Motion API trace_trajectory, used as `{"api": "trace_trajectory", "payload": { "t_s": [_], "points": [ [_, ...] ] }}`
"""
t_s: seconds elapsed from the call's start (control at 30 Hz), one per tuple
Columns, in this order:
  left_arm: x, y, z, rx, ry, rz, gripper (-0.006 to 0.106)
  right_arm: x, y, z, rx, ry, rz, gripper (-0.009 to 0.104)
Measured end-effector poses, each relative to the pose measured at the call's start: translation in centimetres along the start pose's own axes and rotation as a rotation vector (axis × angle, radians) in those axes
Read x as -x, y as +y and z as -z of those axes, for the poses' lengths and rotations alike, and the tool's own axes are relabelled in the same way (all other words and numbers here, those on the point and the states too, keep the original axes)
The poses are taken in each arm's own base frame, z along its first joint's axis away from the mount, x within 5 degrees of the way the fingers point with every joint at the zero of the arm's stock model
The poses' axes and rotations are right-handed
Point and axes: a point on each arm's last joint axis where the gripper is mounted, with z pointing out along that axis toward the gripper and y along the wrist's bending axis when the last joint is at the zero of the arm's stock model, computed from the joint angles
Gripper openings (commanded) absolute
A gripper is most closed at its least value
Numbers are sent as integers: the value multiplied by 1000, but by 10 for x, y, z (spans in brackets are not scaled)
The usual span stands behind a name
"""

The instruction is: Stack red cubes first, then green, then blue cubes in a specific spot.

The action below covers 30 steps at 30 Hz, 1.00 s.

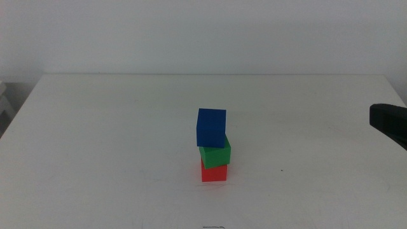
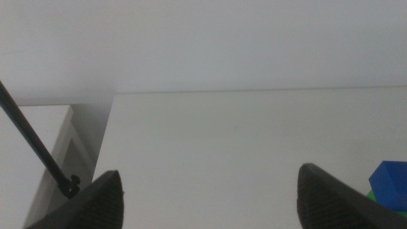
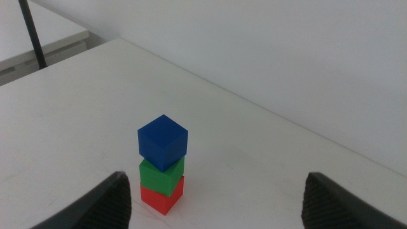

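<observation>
A finished three-cube tower is seen on the white table (image 1: 95, 127): the red cube (image 1: 214, 172) at the base, the green cube (image 1: 215, 152) on it, the blue cube (image 1: 211, 127) on top, each turned a little off the one below. Nothing appears left to stack. The right gripper (image 3: 216, 203) is held back from the tower, jaws spread wide and empty. The left gripper (image 2: 210, 203), likewise wide and empty, has the tower just beyond one jaw. The right wrist and middle views show all three cubes; the middle view shows their overhang.
</observation>
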Motion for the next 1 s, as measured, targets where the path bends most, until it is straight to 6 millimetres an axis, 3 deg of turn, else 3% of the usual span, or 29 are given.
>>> {"api": "trace_trajectory", "payload": {
  "t_s": [0.23, 0.37, 0.5, 0.67, 1.0],
  "points": [
    [-1, 2, 8, 21, -23, -14, 94, 0, 0, 0, 0, 0, 0, 73],
    [-9, 5, 7, 58, -31, -42, 94, -11, 1, -4, 0, 2, 0, 73],
    [-35, 6, 6, 63, -74, -55, 94, -37, 4, -7, 1, 21, -1, 73],
    [-77, 5, 4, 53, -190, -64, 94, -84, 1, -8, -63, 89, -28, 73],
    [-155, 2, -19, 26, -380, -72, 94, -143, -11, 24, -414, 13, -132, 73]
  ]
}}
